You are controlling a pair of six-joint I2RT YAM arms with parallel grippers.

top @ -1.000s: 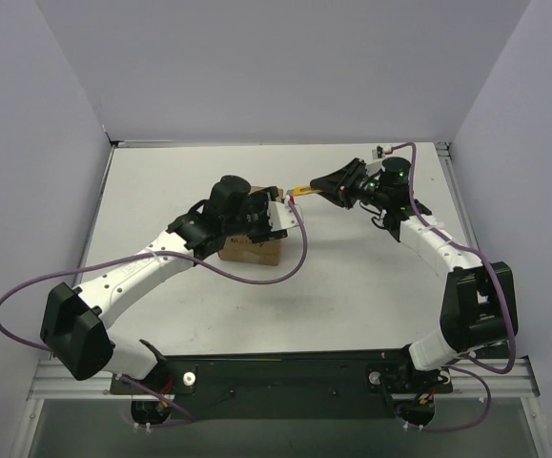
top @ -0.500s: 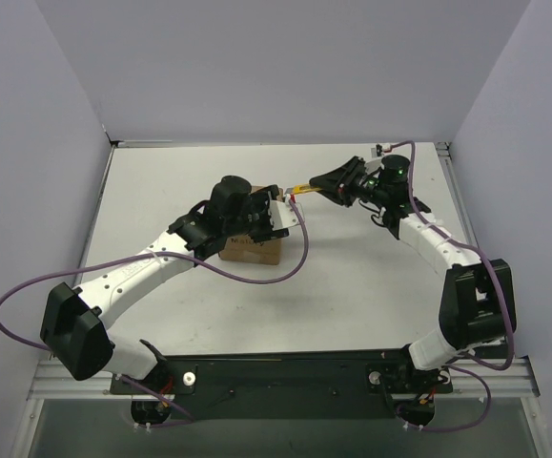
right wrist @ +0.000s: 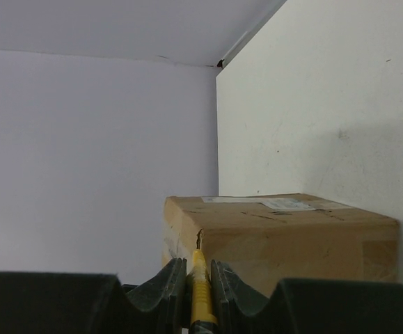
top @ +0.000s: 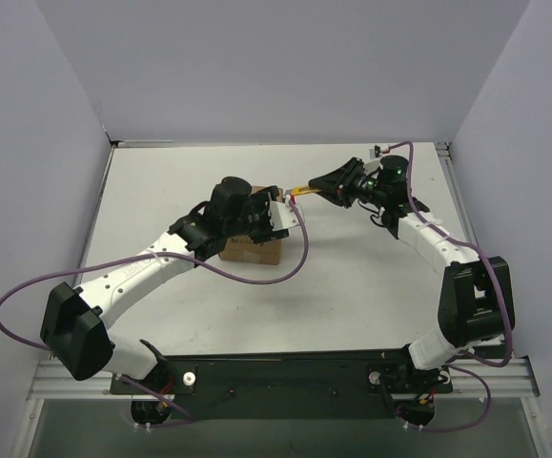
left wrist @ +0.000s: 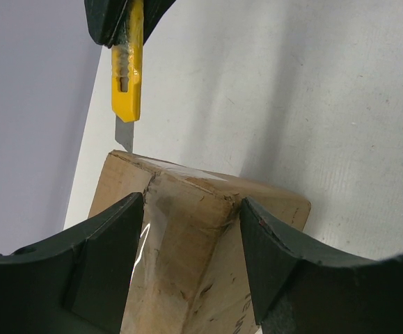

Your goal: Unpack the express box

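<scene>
The express box (top: 253, 252) is a brown cardboard carton in the middle of the table, partly hidden under my left arm. My left gripper (top: 274, 221) comes down over it. In the left wrist view its dark fingers (left wrist: 111, 257) stand wide on either side of a taped box edge (left wrist: 187, 236) and press against the cardboard. My right gripper (top: 317, 188) is shut on a slim yellow utility knife (top: 300, 192). The bare blade (left wrist: 124, 136) touches the box's far top corner. In the right wrist view the knife (right wrist: 200, 285) points at a small nick in the box's edge (right wrist: 291, 236).
Pale walls close the white table (top: 371, 277) on the left, back and right. A purple cable (top: 290, 270) from the left arm loops over the table in front of the box. A white label (right wrist: 285, 204) lies on the box's top.
The right wrist has shifted slightly to the left, with the knife tip staying at the box's corner. The left arm and the box have not moved.
</scene>
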